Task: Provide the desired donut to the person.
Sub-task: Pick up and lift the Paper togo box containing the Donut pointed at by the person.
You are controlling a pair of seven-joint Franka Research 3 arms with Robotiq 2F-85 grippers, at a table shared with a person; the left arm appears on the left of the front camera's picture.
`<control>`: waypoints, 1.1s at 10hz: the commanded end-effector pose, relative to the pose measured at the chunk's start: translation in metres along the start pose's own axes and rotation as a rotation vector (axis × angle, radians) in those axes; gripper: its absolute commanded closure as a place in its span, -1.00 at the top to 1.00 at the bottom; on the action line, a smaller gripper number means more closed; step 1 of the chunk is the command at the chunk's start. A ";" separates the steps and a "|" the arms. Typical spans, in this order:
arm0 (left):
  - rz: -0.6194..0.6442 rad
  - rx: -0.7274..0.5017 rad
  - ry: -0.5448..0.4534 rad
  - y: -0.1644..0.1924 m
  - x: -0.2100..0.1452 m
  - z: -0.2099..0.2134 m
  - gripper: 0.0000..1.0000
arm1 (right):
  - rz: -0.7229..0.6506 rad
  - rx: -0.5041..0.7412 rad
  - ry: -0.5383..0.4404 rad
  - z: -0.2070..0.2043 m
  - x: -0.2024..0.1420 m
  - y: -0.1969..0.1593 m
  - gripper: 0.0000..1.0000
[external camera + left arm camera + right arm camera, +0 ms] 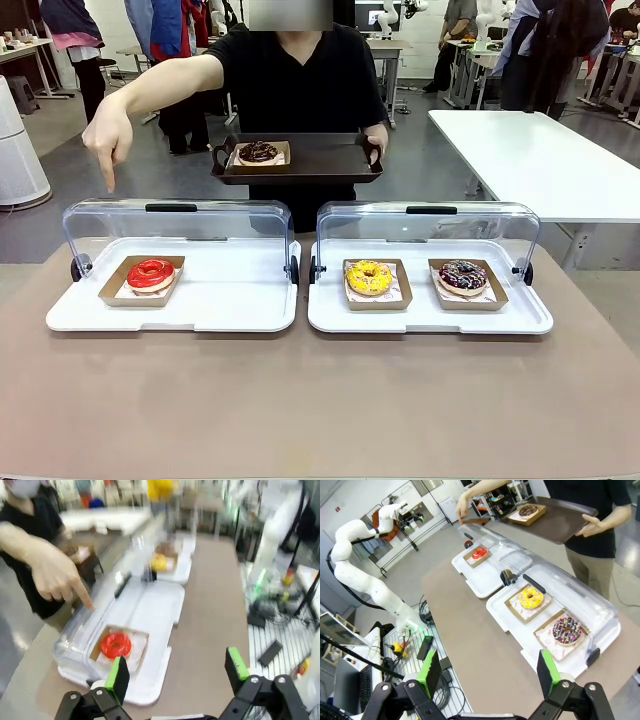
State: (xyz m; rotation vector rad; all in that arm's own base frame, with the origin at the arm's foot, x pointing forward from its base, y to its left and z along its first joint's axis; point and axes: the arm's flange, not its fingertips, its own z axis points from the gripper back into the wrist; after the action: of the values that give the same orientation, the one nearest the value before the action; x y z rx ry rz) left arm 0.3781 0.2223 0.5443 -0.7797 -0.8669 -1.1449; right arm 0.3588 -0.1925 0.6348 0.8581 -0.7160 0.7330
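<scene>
The person's hand [108,140] points down over the red donut [115,644], evidently marking the one wanted. That donut lies ahead of the left fingers [119,679], which stand apart and empty. The right fingers [429,672] stand apart too, holding nothing.
</scene>
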 end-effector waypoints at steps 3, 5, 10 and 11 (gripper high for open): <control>-0.143 -0.190 0.811 -0.011 0.078 -0.076 1.00 | 0.007 0.012 -0.021 -0.001 0.000 0.001 1.00; -0.238 -0.132 1.028 -0.030 0.078 -0.136 1.00 | 0.007 0.012 -0.021 -0.001 0.000 0.001 1.00; -0.317 -0.142 1.086 -0.044 0.000 -0.257 1.00 | 0.007 0.012 -0.021 -0.001 0.000 0.001 1.00; -0.363 -0.118 1.073 -0.042 -0.004 -0.274 1.00 | 0.007 0.012 -0.021 -0.001 0.000 0.001 1.00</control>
State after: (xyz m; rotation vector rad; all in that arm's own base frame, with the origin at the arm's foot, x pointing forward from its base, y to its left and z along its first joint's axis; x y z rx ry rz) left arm 0.3773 -0.0192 0.4215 -0.0311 0.0364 -1.6907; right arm 0.3589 -0.1921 0.6350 0.8581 -0.7158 0.7341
